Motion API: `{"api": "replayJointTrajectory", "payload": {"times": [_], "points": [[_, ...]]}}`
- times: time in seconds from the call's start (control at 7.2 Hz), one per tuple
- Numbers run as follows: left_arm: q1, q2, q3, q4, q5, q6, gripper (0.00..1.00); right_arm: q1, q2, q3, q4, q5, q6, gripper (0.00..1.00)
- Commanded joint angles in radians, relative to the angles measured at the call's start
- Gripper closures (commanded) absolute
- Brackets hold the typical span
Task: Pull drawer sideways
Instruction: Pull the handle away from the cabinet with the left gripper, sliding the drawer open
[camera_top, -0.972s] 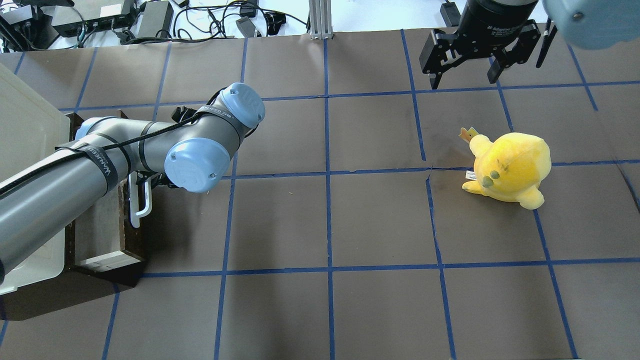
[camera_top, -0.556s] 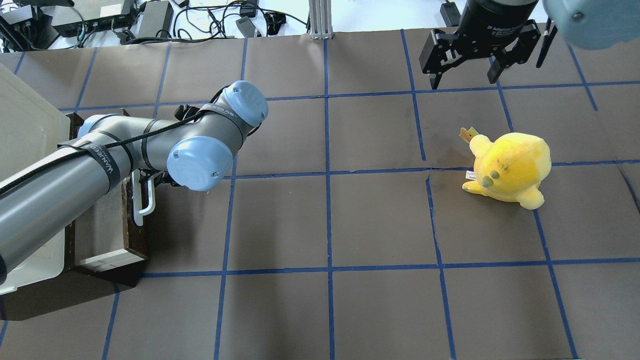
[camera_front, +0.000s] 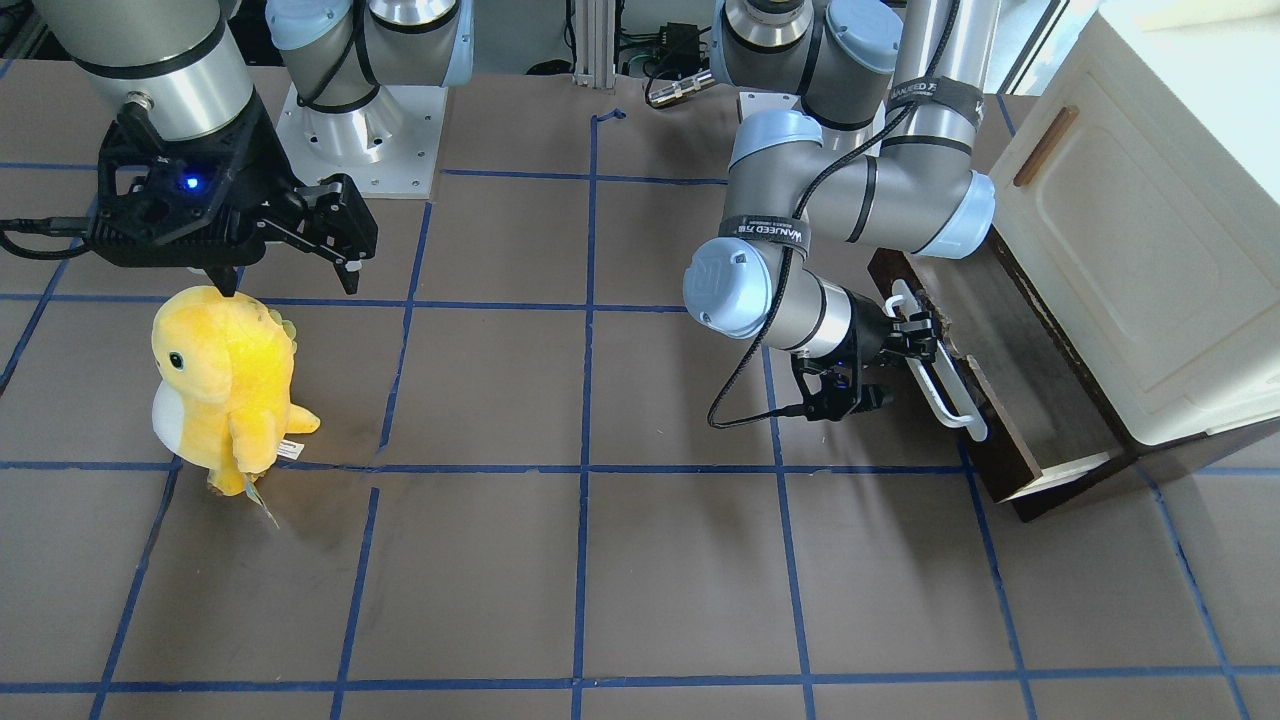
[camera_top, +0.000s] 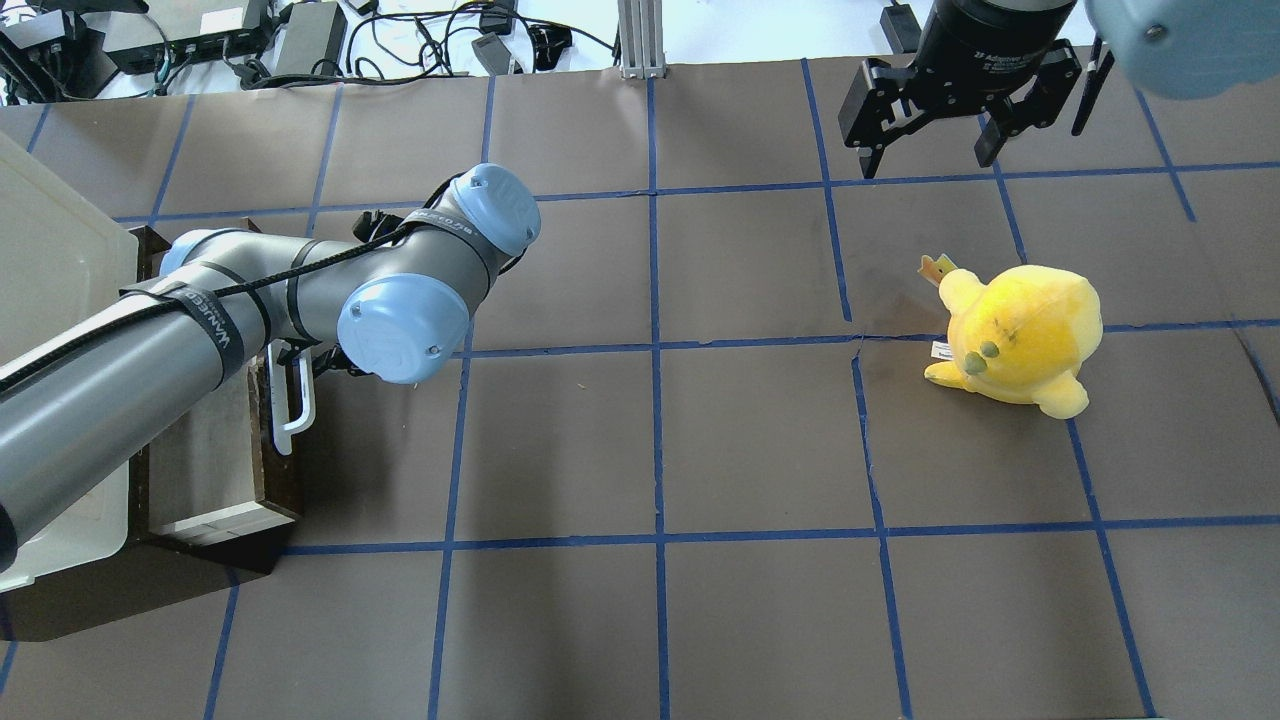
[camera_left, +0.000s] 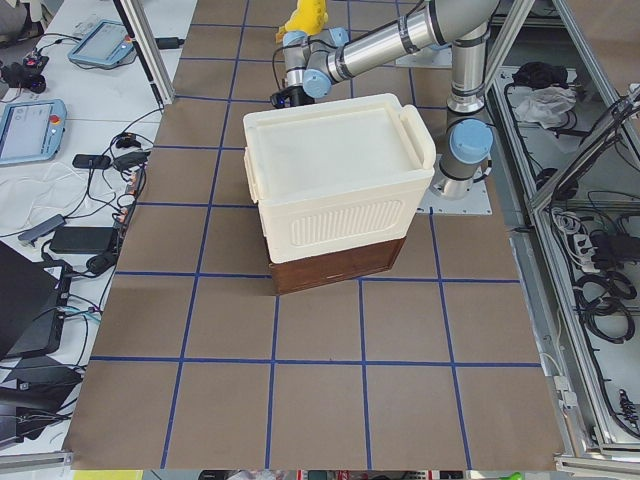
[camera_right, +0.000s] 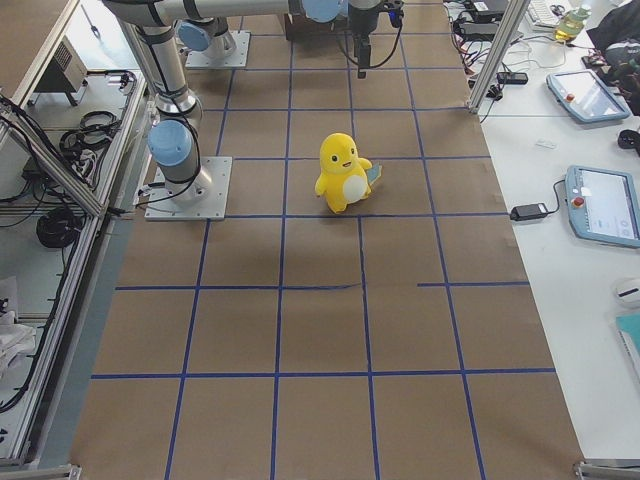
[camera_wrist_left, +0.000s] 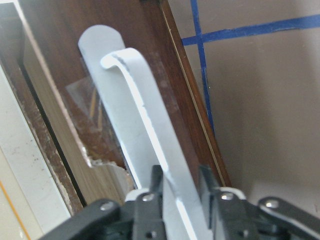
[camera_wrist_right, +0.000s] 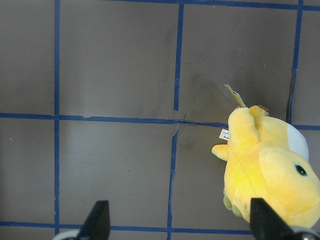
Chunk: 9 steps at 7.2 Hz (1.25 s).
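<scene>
The dark brown drawer (camera_front: 1010, 440) stands partly pulled out from under the cream-white cabinet (camera_front: 1150, 250), with its pale inner walls showing. It also shows in the overhead view (camera_top: 215, 460). My left gripper (camera_front: 915, 335) is opening around the drawer's long white bar handle (camera_front: 945, 390). In the left wrist view its fingers (camera_wrist_left: 150, 200) stand on both sides of the handle (camera_wrist_left: 145, 130). In the overhead view the arm hides the gripper and only the handle (camera_top: 290, 405) shows. My right gripper (camera_top: 927, 160) is open and empty, hovering at the far right (camera_front: 288, 278).
A yellow plush toy (camera_top: 1020, 335) stands on the mat under and near the right gripper, also in the right wrist view (camera_wrist_right: 270, 170). The cabinet (camera_top: 50, 260) fills the left edge. Blue tape lines grid the brown mat.
My left arm has moved slightly to the right in the overhead view, with the handle and drawer following it a little further out of the cabinet. The right arm and plush have not moved.
</scene>
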Motion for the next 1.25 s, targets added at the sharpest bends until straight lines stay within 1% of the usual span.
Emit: {"api": "replayJointTrajectory", "payload": {"times": [0.0,0.28,0.42,0.56,0.69,0.83,0.97,1.11], "points": [[-0.006,0.0,0.001,0.007,0.003,0.0,0.37,0.0,0.0,0.0,0.0,0.0,0.0,0.0],[-0.056,0.007,0.047,0.012,-0.009,0.009,0.37,0.0,0.0,0.0,0.0,0.0,0.0,0.0],[-0.074,0.011,0.088,0.012,-0.098,0.055,0.38,0.0,0.0,0.0,0.0,0.0,0.0,0.0],[-0.084,0.037,0.121,0.006,-0.274,0.089,0.38,0.0,0.0,0.0,0.0,0.0,0.0,0.0],[-0.085,0.075,0.142,-0.013,-0.397,0.097,0.38,0.0,0.0,0.0,0.0,0.0,0.0,0.0],[-0.085,0.118,0.165,-0.014,-0.47,0.154,0.38,0.0,0.0,0.0,0.0,0.0,0.0,0.0],[-0.078,0.172,0.191,-0.017,-0.577,0.196,0.38,0.0,0.0,0.0,0.0,0.0,-0.002,0.0],[-0.059,0.216,0.234,-0.081,-0.646,0.196,0.36,0.0,0.0,0.0,0.0,0.0,0.0,0.0]]}}
